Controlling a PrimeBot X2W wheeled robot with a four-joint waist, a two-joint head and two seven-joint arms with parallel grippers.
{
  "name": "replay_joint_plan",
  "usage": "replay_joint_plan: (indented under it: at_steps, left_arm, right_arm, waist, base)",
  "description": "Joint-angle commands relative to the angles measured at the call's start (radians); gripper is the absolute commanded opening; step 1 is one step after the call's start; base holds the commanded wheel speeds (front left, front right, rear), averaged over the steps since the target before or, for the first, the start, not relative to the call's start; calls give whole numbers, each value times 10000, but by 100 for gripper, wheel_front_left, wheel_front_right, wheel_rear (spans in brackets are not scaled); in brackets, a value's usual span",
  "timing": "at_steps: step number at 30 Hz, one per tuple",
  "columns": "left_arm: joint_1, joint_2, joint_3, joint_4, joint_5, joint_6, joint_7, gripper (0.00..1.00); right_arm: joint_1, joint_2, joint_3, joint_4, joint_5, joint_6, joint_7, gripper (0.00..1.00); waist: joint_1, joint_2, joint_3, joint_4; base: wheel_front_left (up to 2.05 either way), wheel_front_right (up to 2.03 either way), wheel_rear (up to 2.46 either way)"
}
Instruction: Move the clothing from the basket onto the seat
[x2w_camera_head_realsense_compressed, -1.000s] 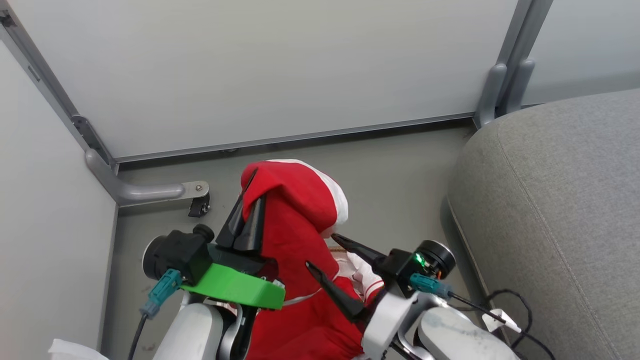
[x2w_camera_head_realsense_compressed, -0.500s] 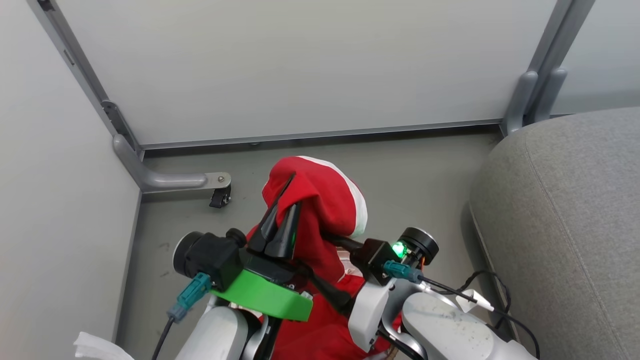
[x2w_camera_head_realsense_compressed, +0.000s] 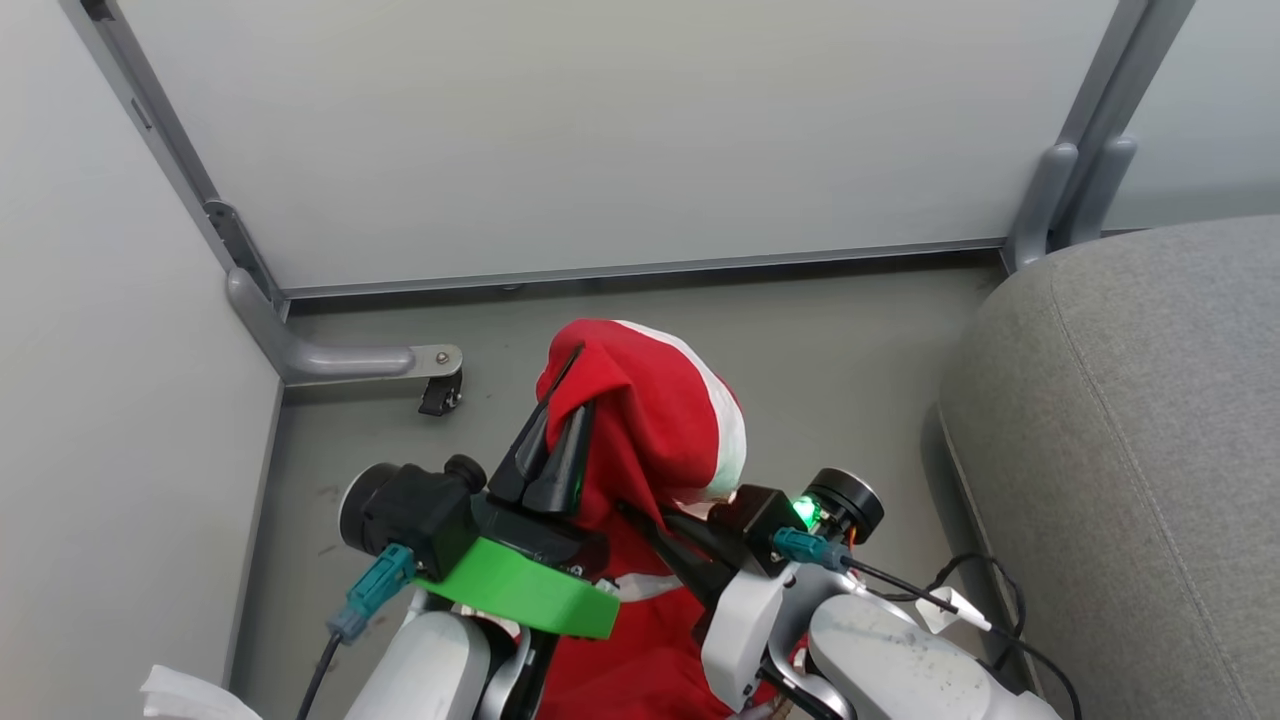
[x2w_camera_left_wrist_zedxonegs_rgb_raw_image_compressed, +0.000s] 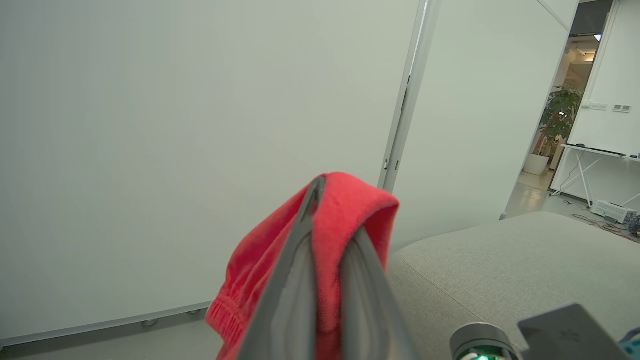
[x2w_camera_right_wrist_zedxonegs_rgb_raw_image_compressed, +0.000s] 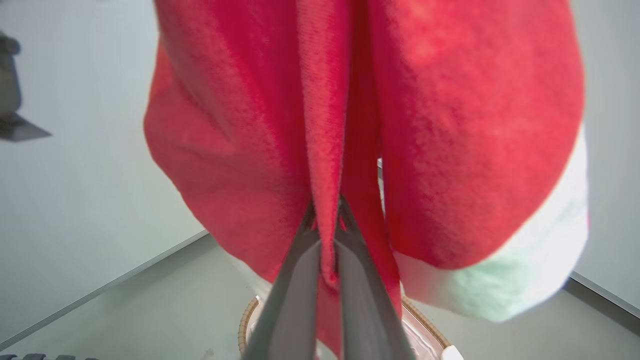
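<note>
A bright red garment with a white hem, the clothing (x2w_camera_head_realsense_compressed: 650, 420), hangs in the air above the floor. My left gripper (x2w_camera_head_realsense_compressed: 582, 378) is shut on its top fold, and the cloth drapes over the fingertips (x2w_camera_left_wrist_zedxonegs_rgb_raw_image_compressed: 320, 200). My right gripper (x2w_camera_head_realsense_compressed: 630, 512) sits lower and just to the right, shut on a hanging red fold (x2w_camera_right_wrist_zedxonegs_rgb_raw_image_compressed: 325, 220). Below the cloth, the basket's brown woven rim (x2w_camera_right_wrist_zedxonegs_rgb_raw_image_compressed: 244, 320) peeks out in the right wrist view. The seat (x2w_camera_head_realsense_compressed: 1130, 450), a large grey cushion, lies to the right (x2w_camera_left_wrist_zedxonegs_rgb_raw_image_compressed: 500, 265).
Pale partition walls close off the far side and the left. A metal foot with a black caster (x2w_camera_head_realsense_compressed: 438, 392) stands on the grey floor. Black cables (x2w_camera_head_realsense_compressed: 985, 600) trail beside the seat. A scrap of white fabric (x2w_camera_head_realsense_compressed: 180, 695) shows at the lower left.
My right gripper, open a second ago, moved in against the hanging garment and has shut on a red fold. The left gripper kept its hold. The head camera shifted slightly early on.
</note>
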Motion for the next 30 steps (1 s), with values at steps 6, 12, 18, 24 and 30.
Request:
replay_joint_plan:
  at_steps: [6,12,18,24,30]
  left_arm:
    - [141,24,336,-81,140,-27,-10,100]
    - [318,29,628,85,304,-27,-8,100]
    - [467,29,848,275,563,-27,-10,100]
    - [557,30,936,411,786,-27,-10,100]
    - [575,30,1024,560,1036,-27,-10,100]
  right_arm:
    - [288,-35,-248,-165,-57,-10,-20,0]
    - [645,-39,-852,-348,-212,-10,-20,0]
    - [1145,-51,-1640,-622,-545,-10,-20,0]
    - [1651,-103,-2316,-1041,-749,-10,-20,0]
    - [2038,-128,-2836,-1475,-918,-10,-22,0]
  waist:
    - [0,0,48,-292]
    - [0,0,86,-930]
    - [0,0,230,-2081]
    - [0,0,437,-3545]
    - [0,0,705,-5091]
  base:
    - [0,0,0]
    - [0,0,0]
    - [0,0,0]
    - [0,0,0]
    - [0,0,0]
